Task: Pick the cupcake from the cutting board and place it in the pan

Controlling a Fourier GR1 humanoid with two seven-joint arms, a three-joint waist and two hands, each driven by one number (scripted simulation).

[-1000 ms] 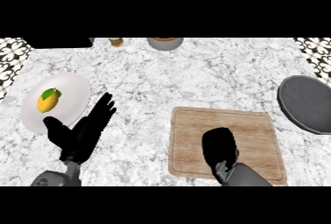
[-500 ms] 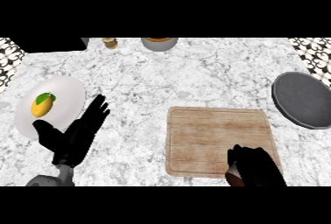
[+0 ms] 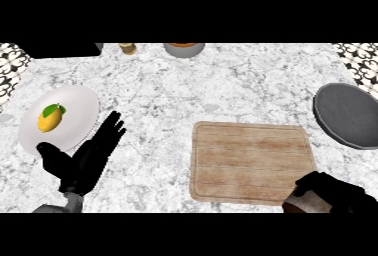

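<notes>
**Inspector A:** Position of the cupcake [image 3: 304,204]?

**Inspector B:** At the view's lower right, just off the near right corner of the cutting board [image 3: 251,160]. Only a brown and pale greyish patch of it shows. The right hand [image 3: 336,192] has its fingers curled over and around it, hiding most of it.

**A:** Is it resting on the board?

**B:** Cannot tell; the hand covers the contact area. It sits at the board's edge, partly beyond it.

**A:** The pan?

**B:** The pan [image 3: 348,116] is dark grey, at the right edge of the marble counter [image 3: 221,85], well apart from the right hand and farther from the robot than the board.

**A:** Left hand?

**B:** The left hand [image 3: 85,160] is at lower left, fingers straight and spread, holding nothing. Its fingertips lie just beside a white plate [image 3: 77,107] carrying a yellow fruit [image 3: 49,120] with a green leaf.

**A:** Anything else?

**B:** A bowl [image 3: 184,48] and a small jar [image 3: 128,48] at the far edge.
</notes>
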